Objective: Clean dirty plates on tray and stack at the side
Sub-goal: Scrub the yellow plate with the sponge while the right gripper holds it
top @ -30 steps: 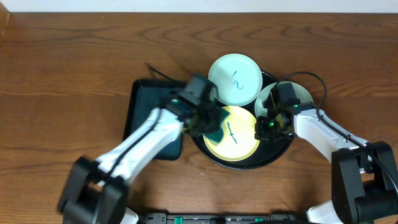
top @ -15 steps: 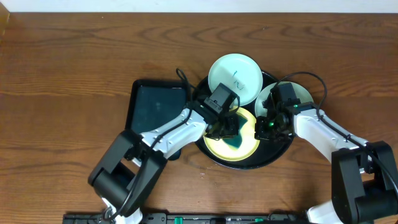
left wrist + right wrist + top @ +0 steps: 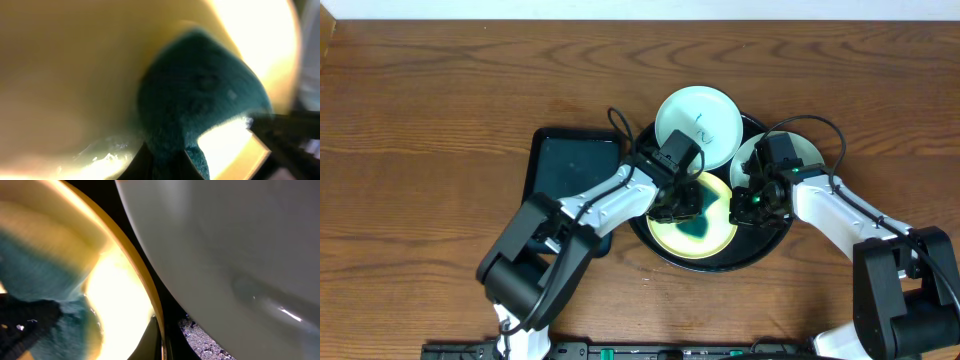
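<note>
Here the left pincer pinches a blurred teal cloth on the yellow plate (right pincer clamps its rim).

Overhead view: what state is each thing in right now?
round black tray: holding all three plates
left gripper: shut on the teal cloth
teal cloth: pressed on the yellow plate
yellow plate: in the tray, partly under the cloth
right gripper: shut on the yellow plate's rim
far mint plate: blue scribble, overhanging the tray's far rim
right mint plate: partly hidden by the right arm
rectangular black tray: flat, left of the round one
</note>
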`<state>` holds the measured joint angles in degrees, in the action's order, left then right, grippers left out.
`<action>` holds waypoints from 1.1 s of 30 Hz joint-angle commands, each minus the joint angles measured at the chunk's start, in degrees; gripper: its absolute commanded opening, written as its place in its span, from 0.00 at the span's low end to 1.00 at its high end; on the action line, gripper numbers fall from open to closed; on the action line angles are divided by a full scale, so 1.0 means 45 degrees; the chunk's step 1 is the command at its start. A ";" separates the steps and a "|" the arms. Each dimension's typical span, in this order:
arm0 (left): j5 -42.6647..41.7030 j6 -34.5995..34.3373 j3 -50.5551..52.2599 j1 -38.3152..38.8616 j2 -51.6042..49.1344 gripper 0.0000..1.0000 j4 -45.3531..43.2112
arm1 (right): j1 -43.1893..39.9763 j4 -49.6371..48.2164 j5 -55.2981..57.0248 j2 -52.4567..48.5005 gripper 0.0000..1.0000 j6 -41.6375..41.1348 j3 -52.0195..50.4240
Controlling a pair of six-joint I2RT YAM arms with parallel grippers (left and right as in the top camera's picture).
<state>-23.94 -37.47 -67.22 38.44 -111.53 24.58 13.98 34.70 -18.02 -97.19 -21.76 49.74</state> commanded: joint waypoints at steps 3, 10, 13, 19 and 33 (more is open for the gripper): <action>0.6188 0.0568 0.0792 -0.1088 0.0316 0.08 0.2152 | 0.0165 -0.0044 0.0238 -0.0345 0.01 -0.0117 -0.0136; 0.4804 0.0597 0.0792 -0.1078 0.0223 0.07 0.1472 | 0.0165 0.0000 0.0272 -0.0345 0.01 -0.0112 -0.0136; 0.2069 0.0301 0.0792 -0.0617 0.0083 0.08 0.0102 | 0.0170 0.0112 0.0593 -0.0345 0.01 -0.0102 -0.0136; 0.0083 0.0257 0.0792 0.0039 0.0068 0.08 -0.1321 | 0.0170 0.0214 0.0709 -0.0345 0.01 -0.0005 -0.0136; 0.0321 0.0495 0.0792 0.0690 0.0068 0.08 -0.2356 | 0.0170 0.0325 0.0714 -0.0345 0.01 0.0044 -0.0136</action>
<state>-21.15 -36.05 -64.71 40.69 -109.84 13.54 14.70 35.14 -18.79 -97.49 -22.15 49.78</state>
